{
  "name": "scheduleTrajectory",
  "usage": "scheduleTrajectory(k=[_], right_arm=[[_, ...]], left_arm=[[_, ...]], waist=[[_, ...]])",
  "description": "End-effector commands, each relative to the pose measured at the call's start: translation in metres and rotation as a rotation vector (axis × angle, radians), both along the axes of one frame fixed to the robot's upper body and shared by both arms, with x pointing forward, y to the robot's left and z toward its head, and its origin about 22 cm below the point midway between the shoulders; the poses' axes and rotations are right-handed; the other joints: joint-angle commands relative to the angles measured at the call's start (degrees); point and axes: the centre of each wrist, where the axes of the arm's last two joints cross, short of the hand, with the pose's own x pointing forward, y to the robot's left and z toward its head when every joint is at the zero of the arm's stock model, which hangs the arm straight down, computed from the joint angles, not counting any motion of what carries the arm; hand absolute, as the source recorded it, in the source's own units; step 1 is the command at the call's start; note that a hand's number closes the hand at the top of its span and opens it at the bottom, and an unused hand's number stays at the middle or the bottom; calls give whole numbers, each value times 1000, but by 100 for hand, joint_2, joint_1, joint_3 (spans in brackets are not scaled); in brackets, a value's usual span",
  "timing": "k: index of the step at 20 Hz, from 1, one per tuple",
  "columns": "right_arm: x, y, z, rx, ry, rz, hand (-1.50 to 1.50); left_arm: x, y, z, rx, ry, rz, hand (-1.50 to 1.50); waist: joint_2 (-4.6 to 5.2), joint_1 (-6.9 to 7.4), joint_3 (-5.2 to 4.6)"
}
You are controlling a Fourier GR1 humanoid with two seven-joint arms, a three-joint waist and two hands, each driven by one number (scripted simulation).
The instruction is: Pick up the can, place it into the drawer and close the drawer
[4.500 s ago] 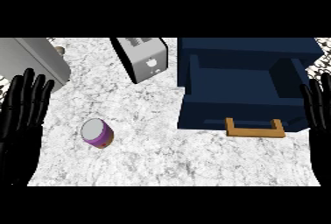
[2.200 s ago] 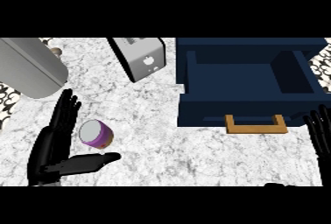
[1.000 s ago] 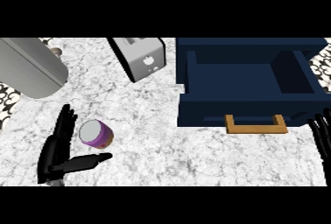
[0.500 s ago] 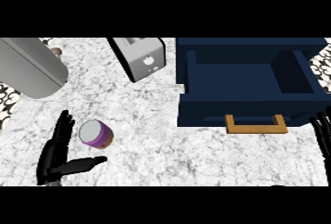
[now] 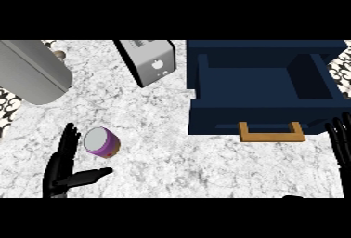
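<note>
The left hand (image 5: 61, 169) lies unclenched, fingers straight, thumb out; the purple can (image 5: 101, 142) sits just beside its fingertips, untouched. Far right, the right hand (image 5: 340, 142) rests relaxed beside the open drawer (image 5: 264, 122).

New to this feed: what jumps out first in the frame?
The open navy drawer at upper right, with its tan handle facing the robot. Then the purple can on the marble counter at lower left, with the open left hand right beside it. The right hand rests at the right edge.
</note>
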Motion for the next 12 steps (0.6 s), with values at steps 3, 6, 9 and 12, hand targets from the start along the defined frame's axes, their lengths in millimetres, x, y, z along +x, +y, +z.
scheduleTrajectory(k=[3,6,9,12], right_arm=[[-12,3,28,-13,15,10,-150],[14,-15,11,10,-3,0,-150],[13,7,15,2,2,15,-150],[-9,-8,1,10,3,10,-150]], left_arm=[[9,0,-1,-22,1,2,-150],[8,-17,-19,-24,-14,-6,-150],[17,-7,-10,11,-23,-6,-150],[11,-11,-25,-6,-2,2,-150]], waist=[[-2,-8,-1],[3,2,-1],[1,3,0],[0,-9,0]])
